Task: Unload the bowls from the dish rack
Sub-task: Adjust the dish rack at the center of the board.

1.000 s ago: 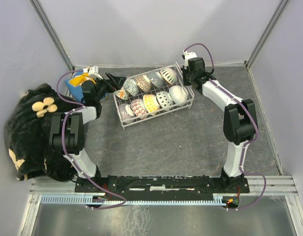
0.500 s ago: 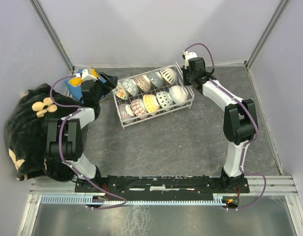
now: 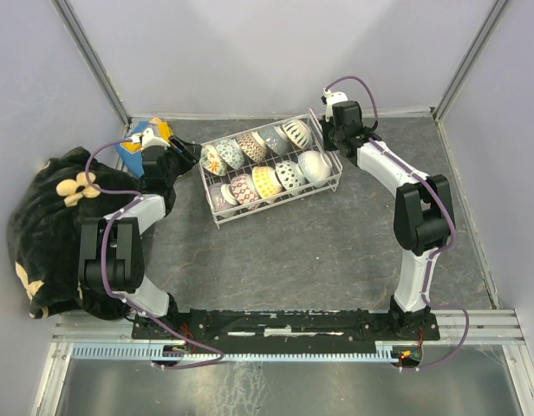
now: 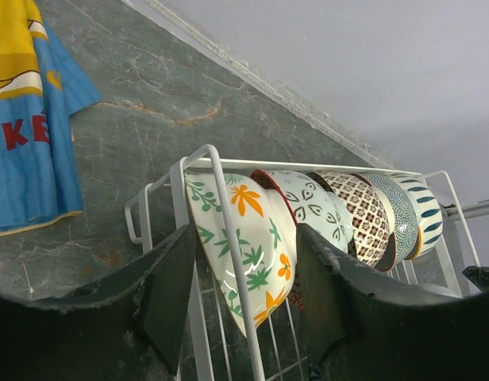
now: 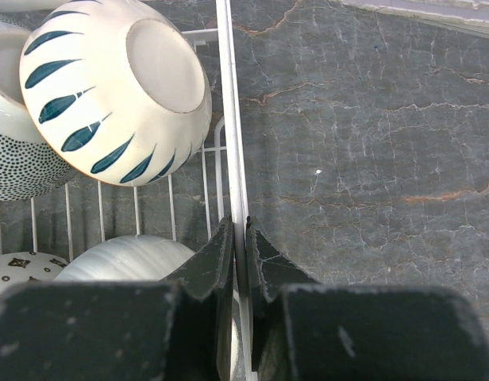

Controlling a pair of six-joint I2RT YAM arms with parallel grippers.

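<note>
The white wire dish rack (image 3: 280, 204) stands at the middle back of the table with several patterned bowls (image 3: 267, 182) on edge in two rows. My left gripper (image 3: 191, 154) is at the rack's left end. In the left wrist view its jaws (image 4: 246, 238) are at the rack's end wire (image 4: 217, 171), both fingers in front of the floral bowl (image 4: 252, 230), with gaps showing. My right gripper (image 3: 335, 139) (image 5: 239, 238) is shut on the rack's rim wire (image 5: 227, 95) at the far right corner, beside a blue-leaf bowl (image 5: 109, 87).
A black cloth with a pale flower (image 3: 55, 225) is heaped at the left edge. A blue and yellow cloth (image 3: 133, 143) (image 4: 26, 119) lies behind the left gripper. Grey walls close the back and both sides.
The left jaws have narrowed from wide open in front of the floral bowl at the rack's left end, and the left arm has shifted slightly. The right arm and the rack have not moved.
</note>
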